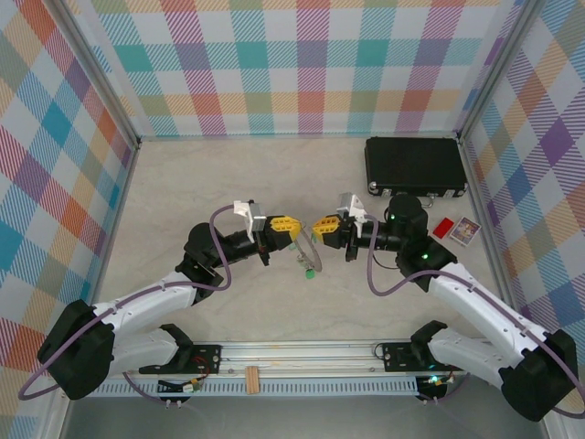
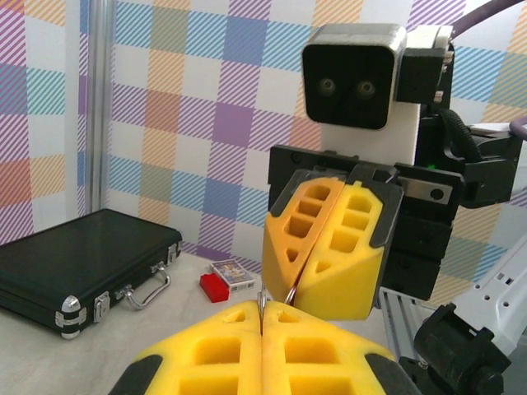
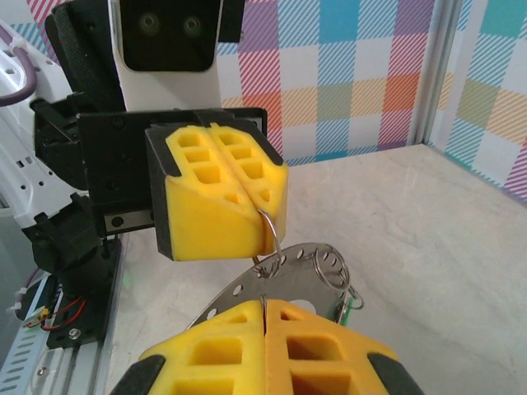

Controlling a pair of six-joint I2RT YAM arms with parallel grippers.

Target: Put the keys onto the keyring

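Threading seems underway: left tool (image 1: 289, 225) and right tool (image 1: 322, 226) each pinch the keyring (image 3: 284, 267) over the counter (image 1: 228, 178), a green-tagged key (image 1: 312, 271) dangling; next likely needs sliding it fully on.

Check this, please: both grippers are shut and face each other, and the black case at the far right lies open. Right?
Not quite. The black case is closed, lid down, as the left wrist view shows. The rest holds: the left gripper and the right gripper are shut, facing each other.
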